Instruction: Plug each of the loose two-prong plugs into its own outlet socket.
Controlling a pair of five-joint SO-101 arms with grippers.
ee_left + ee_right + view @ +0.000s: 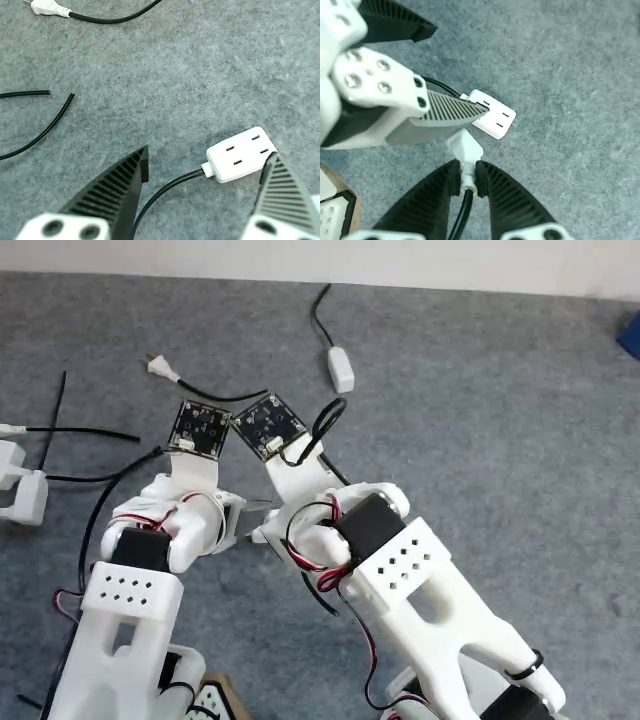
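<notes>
A white outlet socket (240,154) with a black cord lies flat on the grey carpet. My left gripper (209,153) stands open around it, one finger (277,192) close against the socket's end. My right gripper (466,170) is shut on a white two-prong plug (465,146), whose cord runs back between the fingers. The plug's front is a short way from the socket (492,115), beside the left arm's finger (445,109). Another loose white plug (160,367) on a black cord lies farther off, also seen as the plug (45,7).
A white block on a cord (340,368) lies at the far middle. White outlet pieces (22,495) sit at the left edge. Two cut black cable ends (60,95) lie on the carpet. Both arms (380,540) crowd the near centre.
</notes>
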